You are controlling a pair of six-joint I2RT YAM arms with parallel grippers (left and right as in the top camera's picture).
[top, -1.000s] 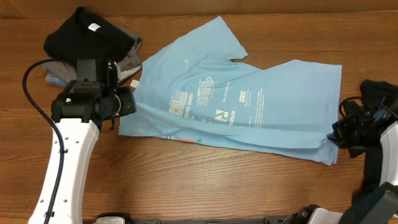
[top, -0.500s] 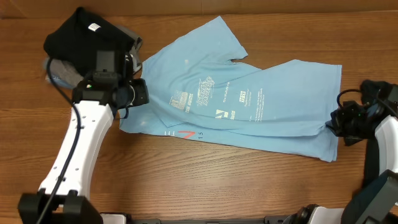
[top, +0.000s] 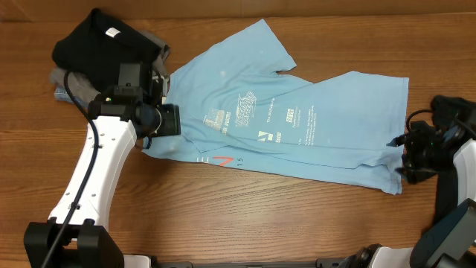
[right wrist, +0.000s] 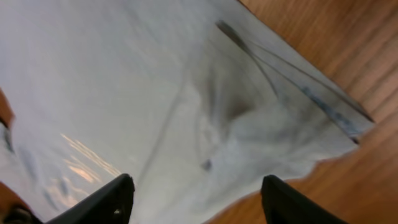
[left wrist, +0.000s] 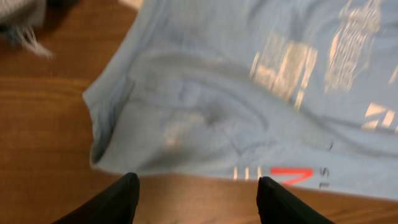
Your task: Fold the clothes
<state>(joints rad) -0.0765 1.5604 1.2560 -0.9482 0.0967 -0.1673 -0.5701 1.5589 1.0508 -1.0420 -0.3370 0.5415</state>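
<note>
The light blue T-shirt (top: 282, 119) lies spread across the table's middle, white print up, its lower hem folded over with a red mark showing. My left gripper (top: 169, 119) hovers at the shirt's left corner. In the left wrist view it (left wrist: 198, 193) stands open, with the shirt (left wrist: 236, 106) just ahead of the fingertips and bare wood between them. My right gripper (top: 405, 152) is at the shirt's right lower corner. It (right wrist: 199, 196) stands open over the cloth's edge (right wrist: 155, 93) and grips nothing. A dark garment (top: 104, 45) sits bunched at the far left.
Grey cloth (top: 152, 71) pokes out from under the dark garment, close behind my left arm. The wooden table (top: 260, 216) shows bare in front of the shirt. The shirt's sleeve (top: 260, 45) reaches toward the back edge.
Both grippers were shut on the shirt's corners and now stand open, having let go. The left arm moved a little rightward and down.
</note>
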